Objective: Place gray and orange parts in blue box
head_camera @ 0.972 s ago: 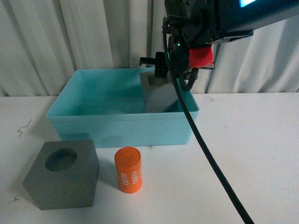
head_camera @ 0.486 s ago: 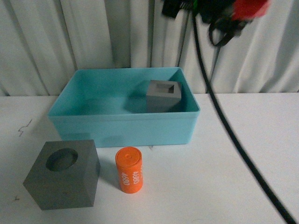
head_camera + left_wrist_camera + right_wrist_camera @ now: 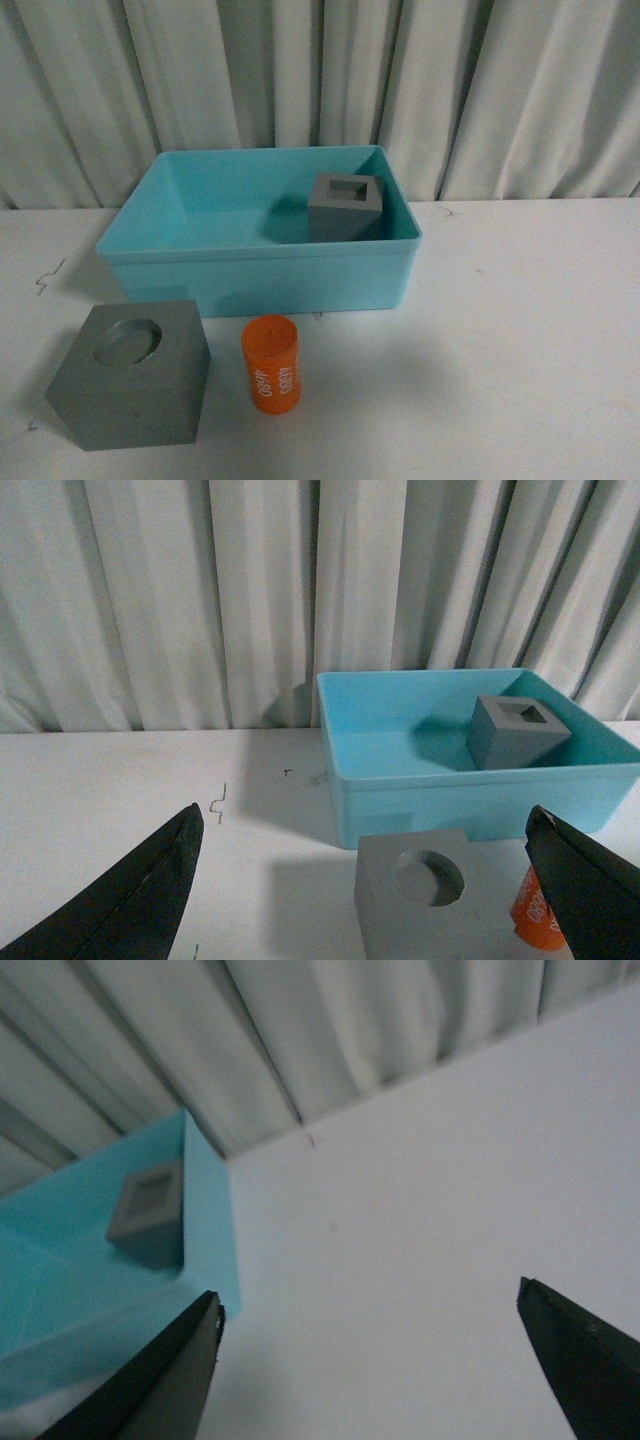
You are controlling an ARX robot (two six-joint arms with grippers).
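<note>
The blue box (image 3: 260, 270) is a light turquoise plastic bin, smooth and slightly glossy, rectangular with low straight walls and a thin rim. It sits in the upper middle of the front view on a plain white matte worktop (image 3: 520, 340). Behind it hangs a pale grey curtain (image 3: 300, 80) in soft vertical folds.

Inside the box, in its far right corner, rests a matte gray cube with a square recess (image 3: 345, 212), the hollow facing up. Its sides are flat and its edges crisp.

The larger-looking gray cube with a round recess (image 3: 130, 385) stands on the worktop at the lower left of the front view, outside the box and near its front wall. It has the same dull finish and a shallow circular hollow in its top face.

Just beside it to the right, apart from it, the orange cylinder (image 3: 270, 365) stands upright. It is smooth and bright, with white numerals running down its side, and it is smaller than either cube.

The left pincer (image 3: 362, 813) is released: its two dark tapered fingers (image 3: 140, 900) are spread wide with nothing between them. The right pincer (image 3: 366, 1293) is likewise released and empty, over bare worktop beside the box. Neither arm shows in the front view.
</note>
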